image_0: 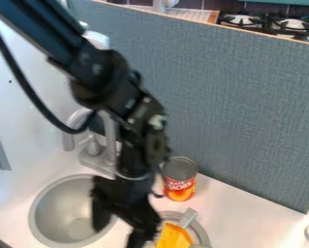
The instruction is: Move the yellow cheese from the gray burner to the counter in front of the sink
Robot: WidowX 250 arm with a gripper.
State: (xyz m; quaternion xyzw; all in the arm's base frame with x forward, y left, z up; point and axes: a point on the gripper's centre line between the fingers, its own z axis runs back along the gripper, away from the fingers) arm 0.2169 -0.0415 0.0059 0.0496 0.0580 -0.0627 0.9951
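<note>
Hanging near an orange spatula (173, 237), apparently: the gripper (125, 233).

blurred claw (122, 233), 2 basins (61, 206) partly hidden, orange utensil (173, 237) seemingly cut off

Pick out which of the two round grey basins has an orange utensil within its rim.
The basin on the picture's right, nearer the can. The orange utensil shows within its rim; the left-hand basin shows none.
</note>
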